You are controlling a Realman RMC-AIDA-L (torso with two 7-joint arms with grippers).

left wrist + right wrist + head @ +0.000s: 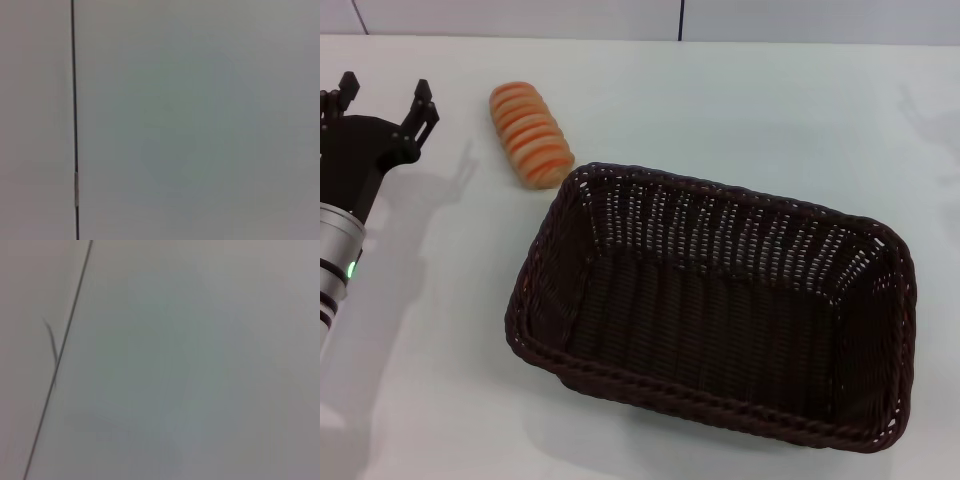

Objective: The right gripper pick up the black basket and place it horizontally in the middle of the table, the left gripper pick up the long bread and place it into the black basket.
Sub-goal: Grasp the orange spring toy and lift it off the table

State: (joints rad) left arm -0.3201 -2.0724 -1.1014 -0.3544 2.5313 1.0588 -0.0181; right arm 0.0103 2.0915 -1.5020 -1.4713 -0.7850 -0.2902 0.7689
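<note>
We see the black basket (715, 310) lying lengthwise across the white table (770, 110), empty, its long axis running from ten o'clock to four o'clock. At eleven o'clock from it, the long bread (530, 135) lies just beside its corner. Our left gripper (382, 102) hovers at nine o'clock from the bread, its pronged fingers (423, 105) spread apart and holding nothing.

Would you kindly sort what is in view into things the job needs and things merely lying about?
Needed:
black basket, empty
long bread, beside the basket
left end effector, open, left of the bread
table

Lying about:
nothing visible
</note>
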